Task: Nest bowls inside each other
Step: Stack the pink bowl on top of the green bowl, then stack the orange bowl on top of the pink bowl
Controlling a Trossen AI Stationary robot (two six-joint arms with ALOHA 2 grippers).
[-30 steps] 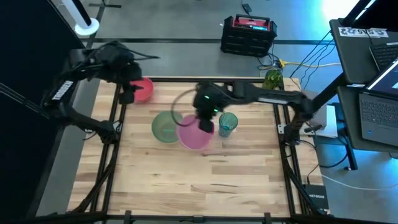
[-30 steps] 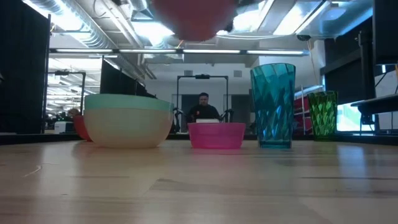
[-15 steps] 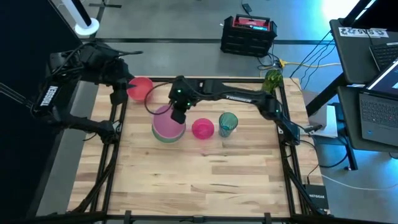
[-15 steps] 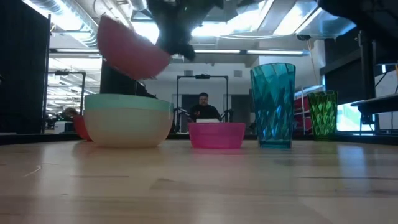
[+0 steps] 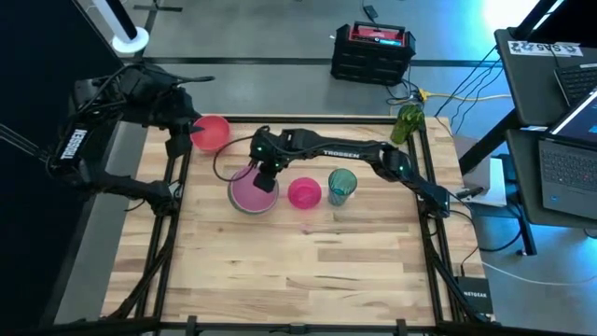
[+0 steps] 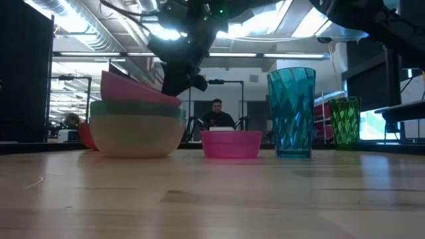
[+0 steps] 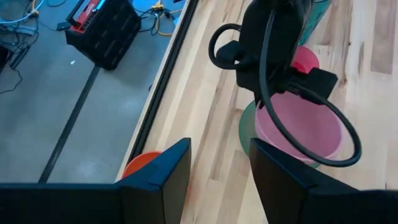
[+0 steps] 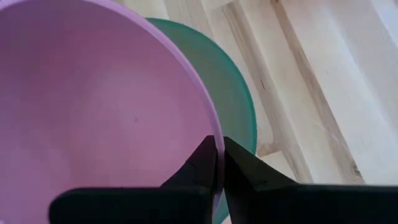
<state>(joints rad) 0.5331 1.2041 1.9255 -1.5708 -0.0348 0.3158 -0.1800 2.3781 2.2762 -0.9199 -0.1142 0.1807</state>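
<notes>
While the right gripper (image 5: 264, 180) pinches the rim of the large pink bowl (image 5: 250, 189) between its clenched fingers (image 8: 202, 163), that bowl sits tilted inside the green bowl (image 6: 136, 129), near the middle of the worktop (image 5: 308, 271) toward its far left side. The small magenta bowl (image 5: 304, 193) stands just beside them, and a teal cup (image 5: 341, 186) stands next to it. The coral bowl (image 5: 211, 132) rests at the worktop's far left corner, under the left gripper (image 5: 183, 131), which hovers there with its jaws released and nothing between them. A green cup (image 5: 409, 120) stands at the far right corner.
</notes>
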